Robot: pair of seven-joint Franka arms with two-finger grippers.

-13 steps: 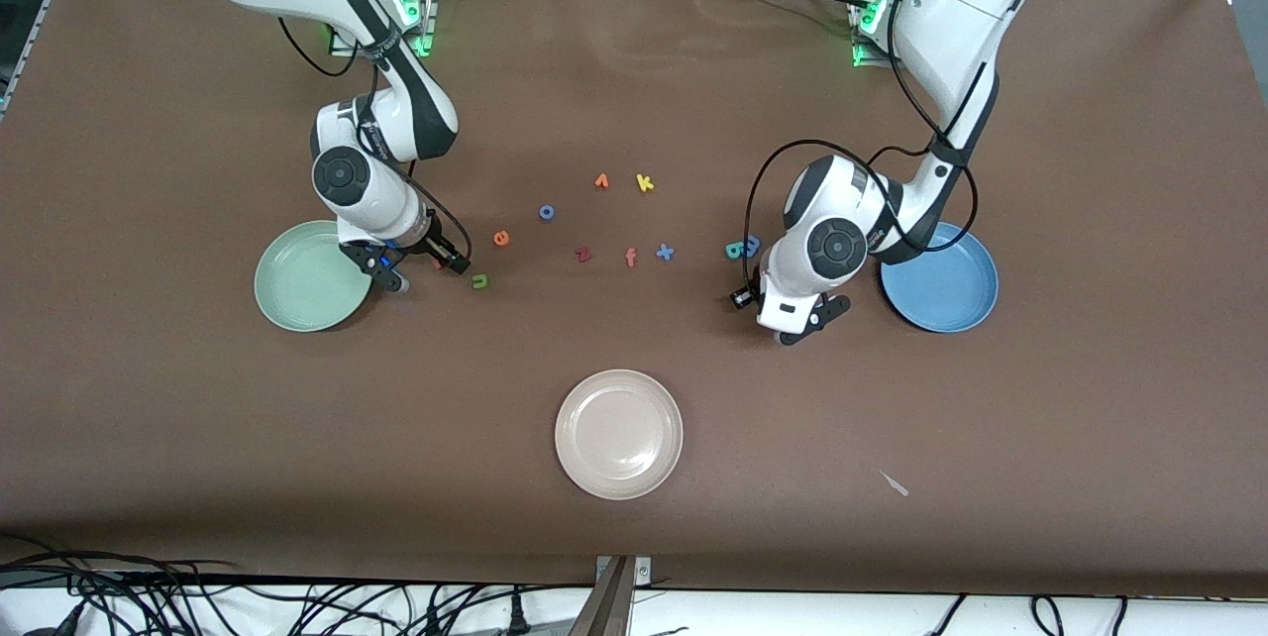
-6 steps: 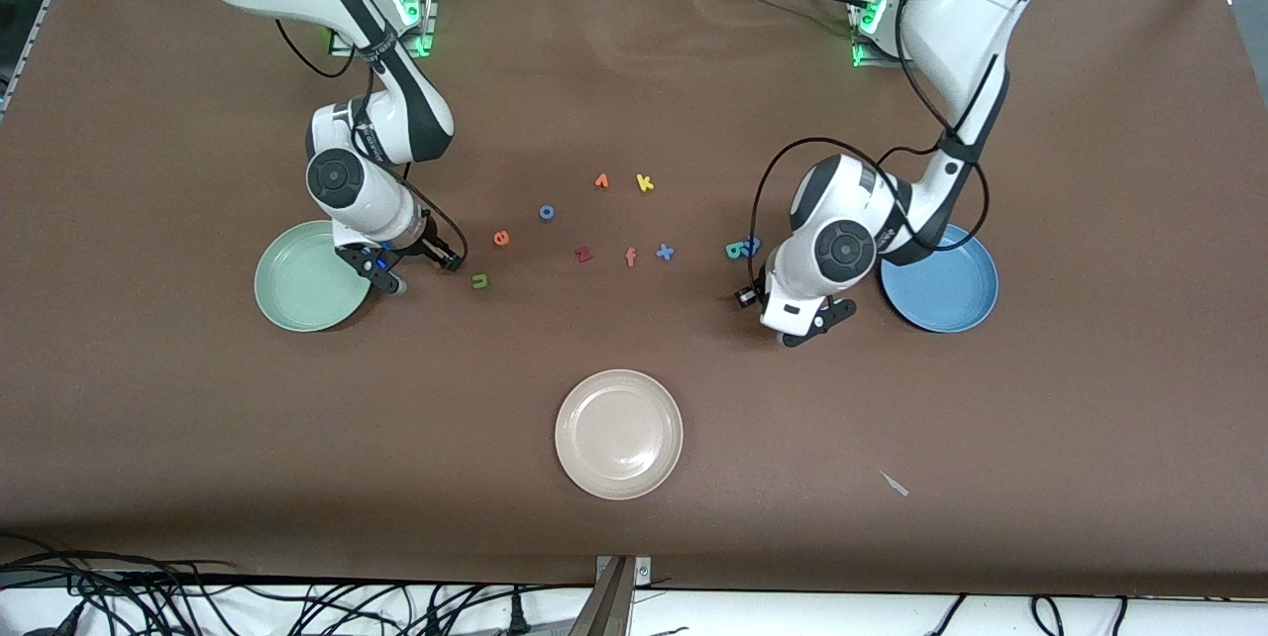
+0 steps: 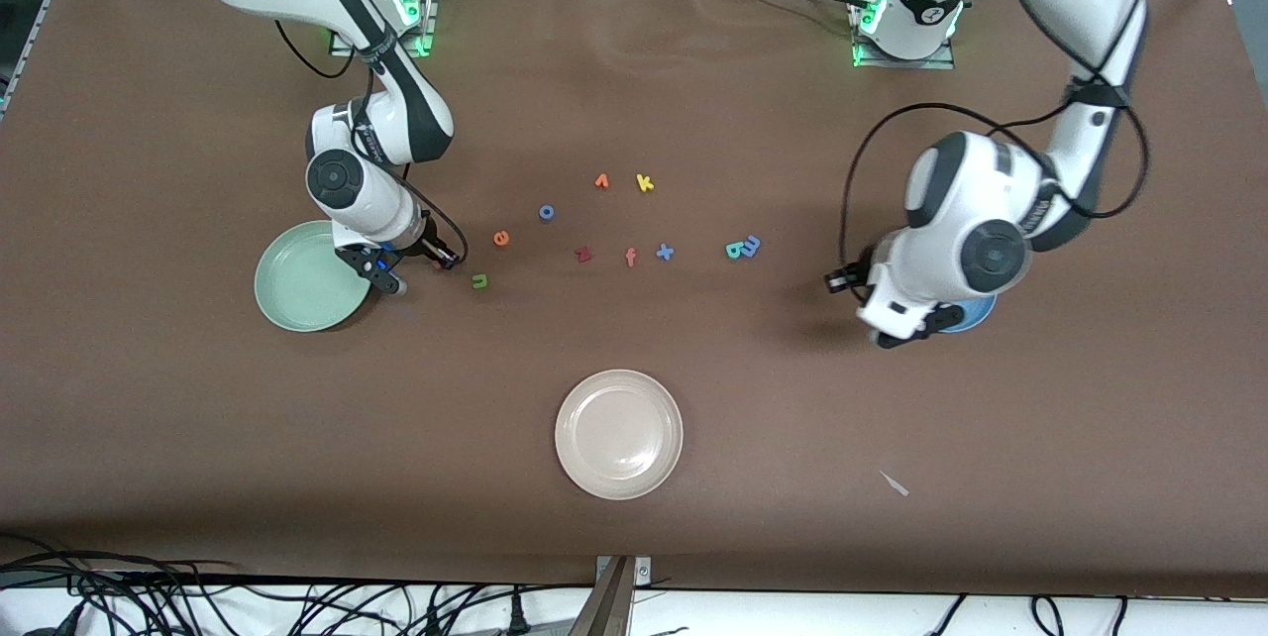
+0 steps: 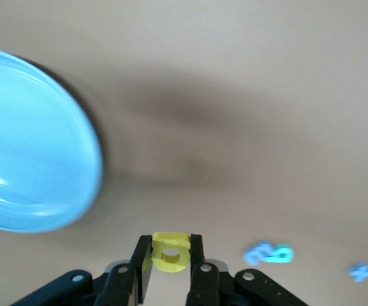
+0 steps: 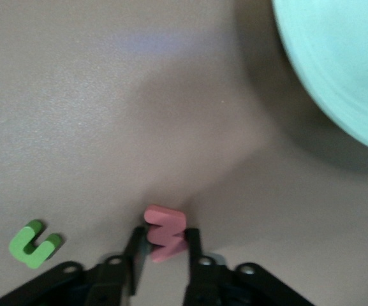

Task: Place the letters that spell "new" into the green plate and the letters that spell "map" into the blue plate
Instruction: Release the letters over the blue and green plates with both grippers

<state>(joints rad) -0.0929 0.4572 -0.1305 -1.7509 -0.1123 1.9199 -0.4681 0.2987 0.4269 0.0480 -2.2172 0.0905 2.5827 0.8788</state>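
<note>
Big brown desk (image 3: 634, 537), cables dangling off the camera-side edge, and a scatter of tiny foam letters across the middle. Progress check: basically nothing was banked yet. The green plate (image 3: 297, 289) looked empty and no letter showed in the visible part of the blue plate (image 4: 30, 146), though most of it sat hidden under the left arm in the front view.

The left gripper (image 4: 171, 268) was up in the air beside the blue plate's rim, pinching the yellow p (image 4: 169, 253) between its fingers, so that one looked like the first delivery for "map". The teal a (image 3: 735, 250) and the blue m (image 3: 752, 245) were touching each other on the desk, between the blue x (image 3: 665, 252) and the blue plate.

The right gripper (image 5: 164, 252) was down at the desk just beside the green plate toward the middle, fingers closed on the pinkish-red w (image 5: 164, 233), which I'd guess hadn't been lifted yet. The green n (image 3: 479, 280) lay near it, and the orange e (image 3: 501, 238) a bit farther from the camera.

So by my count: two letters gripped, zero in plates, four still lying loose. The cream plate (image 3: 619, 433) and the other letters weren't part of the job.
</note>
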